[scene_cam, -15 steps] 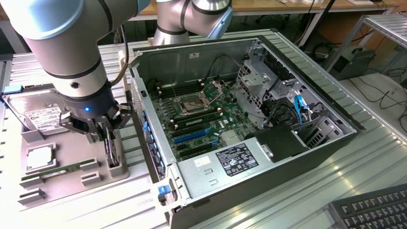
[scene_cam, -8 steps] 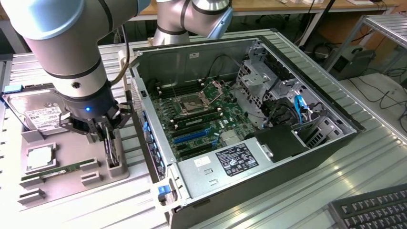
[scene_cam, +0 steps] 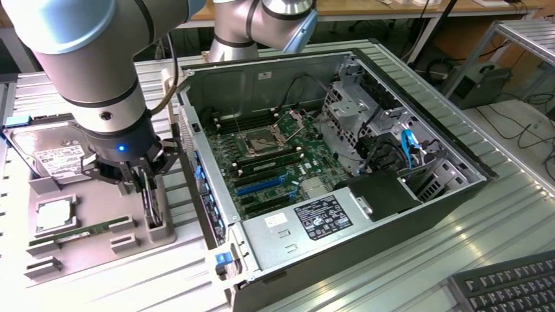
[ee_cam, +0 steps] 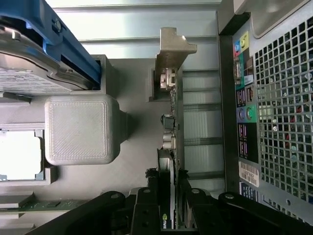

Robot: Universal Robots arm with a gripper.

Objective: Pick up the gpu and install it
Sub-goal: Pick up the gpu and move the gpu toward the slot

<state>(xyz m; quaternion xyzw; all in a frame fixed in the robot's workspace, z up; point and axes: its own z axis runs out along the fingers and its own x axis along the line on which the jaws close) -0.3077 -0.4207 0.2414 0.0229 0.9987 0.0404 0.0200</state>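
Grey plastic tray (scene_cam: pixel 95 250) (ee_cam: pixel 134 93) lies on the slatted metal worktop (scene_cam: pixel 433 260) (ee_cam: pixel 146 22), at the exterior view's left of the open computer case (scene_cam: pixel 260 75) (ee_cam: pixel 274 122). The gpu (scene_cam: pixel 154 208) (ee_cam: pixel 167 164) stands on edge in a slot at the tray's side nearest the case, its long edge running parallel to the case's back panel. The tool (scene_cam: pixel 149 195) (ee_cam: pixel 168 174) has its arm directly above the card and is narrowed onto it, with one black finger (ee_cam: pixel 149 196) against the cooler face and the other against the green board face. The card's lower edge sits in the slot while it is gripped.

Elsewhere on the tray, a hard drive (scene_cam: pixel 54 159) (ee_cam: pixel 34 63) with a white label rests in a blue-edged holder, a square processor chip (scene_cam: pixel 54 216) (ee_cam: pixel 17 154) sits in its own pocket, and a thin memory stick (scene_cam: pixel 82 232) (ee_cam: pixel 44 203) lies in a groove. Inside the case the green motherboard (scene_cam: pixel 277 162) faces upward, with blue slots near its lower part. A black keyboard (scene_cam: pixel 511 286) sits at the exterior view's lower right.
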